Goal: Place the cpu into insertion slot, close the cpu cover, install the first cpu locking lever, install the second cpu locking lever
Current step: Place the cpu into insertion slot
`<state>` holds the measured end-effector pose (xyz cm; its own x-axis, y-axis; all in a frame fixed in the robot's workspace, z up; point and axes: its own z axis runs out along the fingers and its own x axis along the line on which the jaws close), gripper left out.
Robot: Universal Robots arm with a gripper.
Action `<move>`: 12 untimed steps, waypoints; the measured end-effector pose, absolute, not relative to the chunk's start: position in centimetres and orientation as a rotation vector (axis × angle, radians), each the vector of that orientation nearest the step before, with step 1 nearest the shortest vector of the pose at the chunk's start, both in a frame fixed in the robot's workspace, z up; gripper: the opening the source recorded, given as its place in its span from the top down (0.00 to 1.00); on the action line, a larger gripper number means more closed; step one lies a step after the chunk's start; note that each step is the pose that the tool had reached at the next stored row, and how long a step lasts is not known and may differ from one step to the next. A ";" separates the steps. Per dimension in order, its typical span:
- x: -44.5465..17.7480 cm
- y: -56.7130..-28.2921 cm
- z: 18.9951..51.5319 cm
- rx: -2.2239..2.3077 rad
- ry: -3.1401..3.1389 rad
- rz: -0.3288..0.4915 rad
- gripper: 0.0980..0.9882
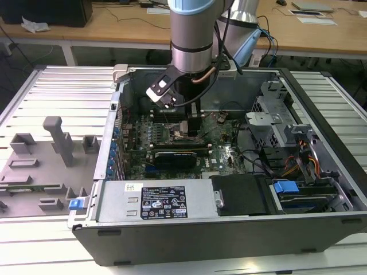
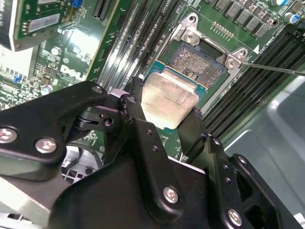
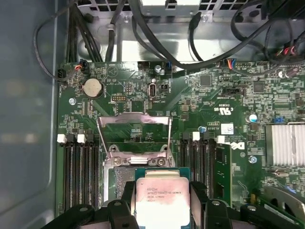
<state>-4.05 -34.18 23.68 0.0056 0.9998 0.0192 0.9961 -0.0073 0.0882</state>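
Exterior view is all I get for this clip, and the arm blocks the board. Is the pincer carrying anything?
Observer: Yes. In both wrist views the pincer is shut on the cpu, gripping it by two opposite edges.
Operator: Is the chip in its socket?
Observer: No. In the second wrist view the insertion slot lies bare, and the chip is held over its near edge, not seated.
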 end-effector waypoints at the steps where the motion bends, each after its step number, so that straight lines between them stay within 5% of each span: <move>1: -4.1 -34.1 23.5 2.192 2.178 0.117 0.50; 12: -4.8 -33.3 21.7 2.192 2.178 0.117 0.50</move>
<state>-4.81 -33.27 21.74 0.0055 0.9998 0.0191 0.9961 -0.0072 0.0881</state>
